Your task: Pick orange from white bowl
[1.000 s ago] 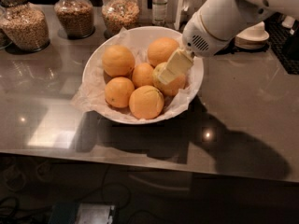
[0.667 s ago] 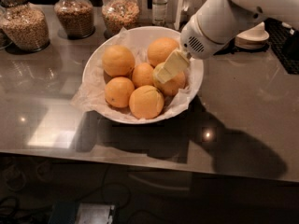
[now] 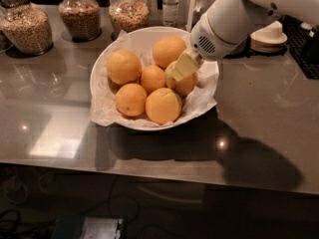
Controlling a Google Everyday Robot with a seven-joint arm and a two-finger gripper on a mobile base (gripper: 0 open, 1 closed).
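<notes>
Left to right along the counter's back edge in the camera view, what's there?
Big grain jar, middle jar, third jar, bottle, stacked white dishes. The hand sits nearer, over the white bowl, right side.

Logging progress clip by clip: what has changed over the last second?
The gripper, at the orange on the right side of the white bowl, has barely moved. Whether it holds the orange cannot be seen. The other oranges and bowl have shifted slightly.

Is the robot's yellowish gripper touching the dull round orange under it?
Cannot tell. In the camera view the gripper overlaps the dull round orange in the paper-lined white bowl, hiding any contact.
</notes>
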